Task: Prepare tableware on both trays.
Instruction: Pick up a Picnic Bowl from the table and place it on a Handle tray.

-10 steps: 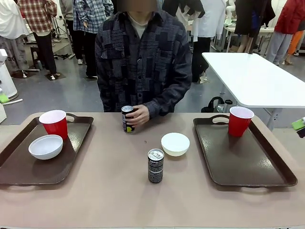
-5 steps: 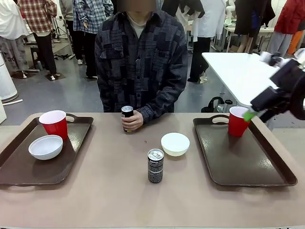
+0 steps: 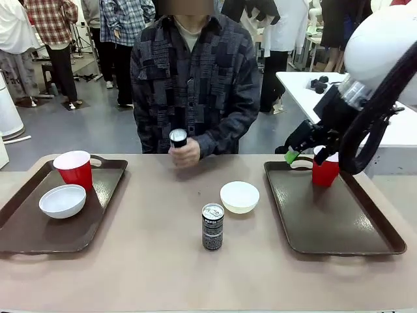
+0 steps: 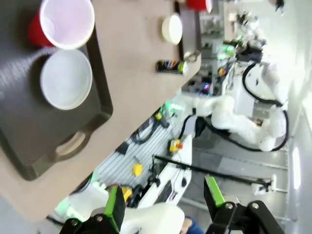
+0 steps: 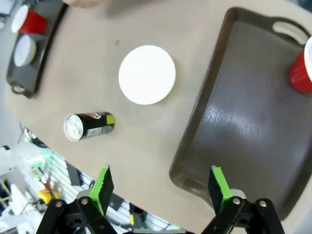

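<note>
While the pale bowl (image 3: 239, 196) is sitting rim-up on the table (image 3: 150, 261) just left of the right tray (image 3: 332, 222), with the standing can (image 3: 212, 226) farther left of that tray, it is looking light, stiff and smooth. Material unclear; likely slippery, best pinched across one rim wall. The right gripper (image 3: 293, 154) is hanging above the tray's near-left corner, jaws spread wide, holding nothing.

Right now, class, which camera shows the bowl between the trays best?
The right wrist view: the bowl appears large, from above, unblocked. The front view shows the bowl smaller, side-on; the left wrist view, tiny.
</note>
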{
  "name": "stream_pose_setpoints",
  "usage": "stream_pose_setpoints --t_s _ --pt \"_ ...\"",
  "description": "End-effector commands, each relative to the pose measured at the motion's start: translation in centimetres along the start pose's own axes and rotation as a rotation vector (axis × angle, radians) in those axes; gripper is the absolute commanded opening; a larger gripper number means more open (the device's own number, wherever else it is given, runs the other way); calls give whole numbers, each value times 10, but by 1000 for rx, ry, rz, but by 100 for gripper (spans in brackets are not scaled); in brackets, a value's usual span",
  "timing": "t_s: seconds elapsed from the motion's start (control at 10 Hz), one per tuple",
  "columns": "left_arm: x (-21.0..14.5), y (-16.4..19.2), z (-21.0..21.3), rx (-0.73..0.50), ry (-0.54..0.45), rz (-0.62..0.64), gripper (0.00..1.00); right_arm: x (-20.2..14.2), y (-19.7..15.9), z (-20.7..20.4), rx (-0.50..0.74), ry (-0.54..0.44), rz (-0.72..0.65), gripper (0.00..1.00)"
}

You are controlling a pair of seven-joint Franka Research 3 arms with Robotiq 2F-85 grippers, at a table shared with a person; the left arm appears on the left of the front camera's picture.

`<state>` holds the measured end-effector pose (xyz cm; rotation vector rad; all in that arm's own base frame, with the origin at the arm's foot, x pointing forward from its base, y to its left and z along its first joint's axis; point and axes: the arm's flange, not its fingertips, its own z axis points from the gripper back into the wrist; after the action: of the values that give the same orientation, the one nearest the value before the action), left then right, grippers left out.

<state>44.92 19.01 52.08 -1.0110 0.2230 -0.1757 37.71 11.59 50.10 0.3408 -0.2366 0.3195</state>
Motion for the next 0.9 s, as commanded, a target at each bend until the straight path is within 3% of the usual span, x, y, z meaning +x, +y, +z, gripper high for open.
stream_pose_setpoints --t_s 0.0,0.3,0.4,0.8 --pt "-7 0 -3 -59 -148 -7 86 -13 7 18 7 3 28 100" --pt "-21 4 10 -8 -175 -53 86 -5 6 11 19 -7 15 100" --pt "-11 9 14 -65 -150 -15 86 -8 4 10 -11 15 32 100" --pt "-11 9 14 -65 -150 -15 86 28 50 -38 -71 133 84 100"
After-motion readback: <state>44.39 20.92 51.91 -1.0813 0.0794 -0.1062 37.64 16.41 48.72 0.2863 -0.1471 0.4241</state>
